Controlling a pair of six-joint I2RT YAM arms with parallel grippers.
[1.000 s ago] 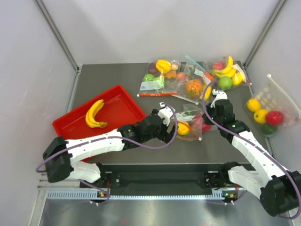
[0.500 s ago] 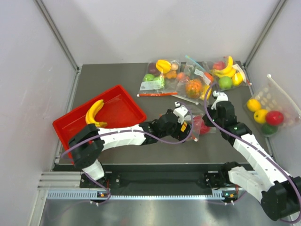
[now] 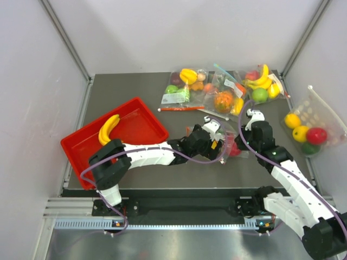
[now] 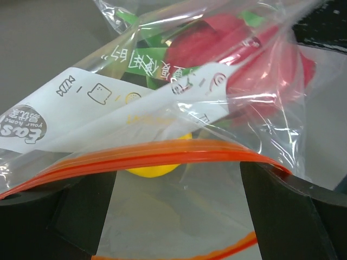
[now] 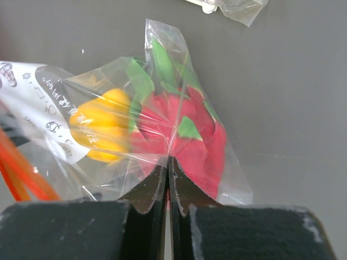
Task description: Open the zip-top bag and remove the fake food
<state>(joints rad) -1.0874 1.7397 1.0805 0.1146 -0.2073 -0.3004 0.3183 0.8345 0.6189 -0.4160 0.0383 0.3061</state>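
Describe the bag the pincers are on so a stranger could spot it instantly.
On the dark table, look right of the red tray, between the left pincer and right pincer. The zip-top bag there is clear and crumply with a red-orange zip strip. Unlike the stuffed bags at the back, it shows just a pink-red dragon fruit and a yellow fruit.

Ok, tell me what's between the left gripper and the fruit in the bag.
Only the zip-top bag itself: its orange zip strip spans the fingers of the left gripper, and printed plastic drapes the dragon fruit.
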